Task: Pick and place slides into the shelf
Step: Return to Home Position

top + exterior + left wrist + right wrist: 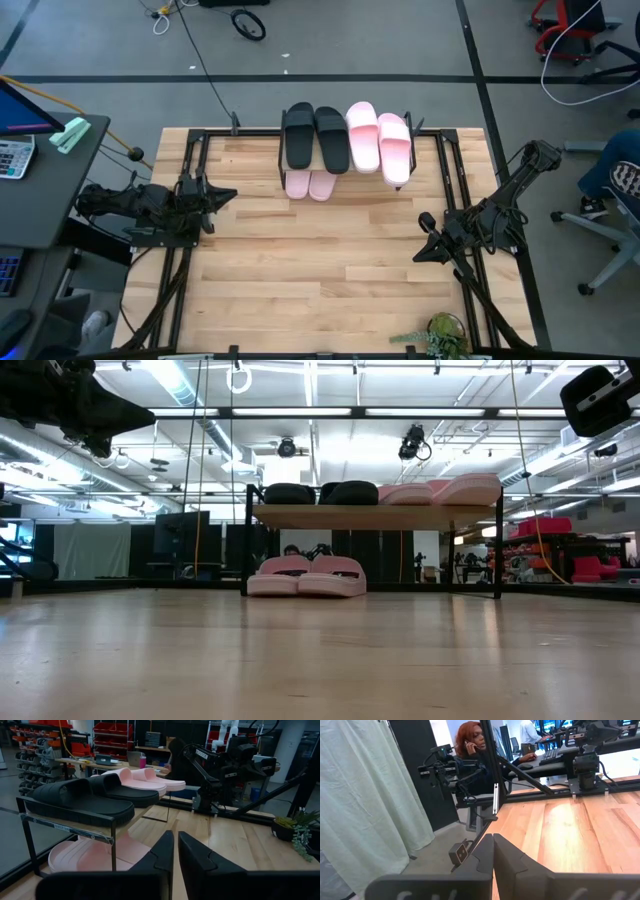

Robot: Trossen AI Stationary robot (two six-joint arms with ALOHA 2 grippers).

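Evidently nothing is left to be carried: the left gripper (224, 196) is held well to the left of the shelf (400, 517), its jaws pressed together on nothing, as the left wrist view shows. On the shelf's top board two black slides (315, 136) are laid side by side at the left. Two pink slides (378, 140) lie just to their right, so that four fit across; the rightmost overhangs the front edge slightly. The top being full, the other pink pair (309, 184) is tucked beneath the board, under the black ones. The right gripper (422, 250) is held well to the right of the shelf, jaws likewise closed and empty. All six being stowed, the task is judged finished.
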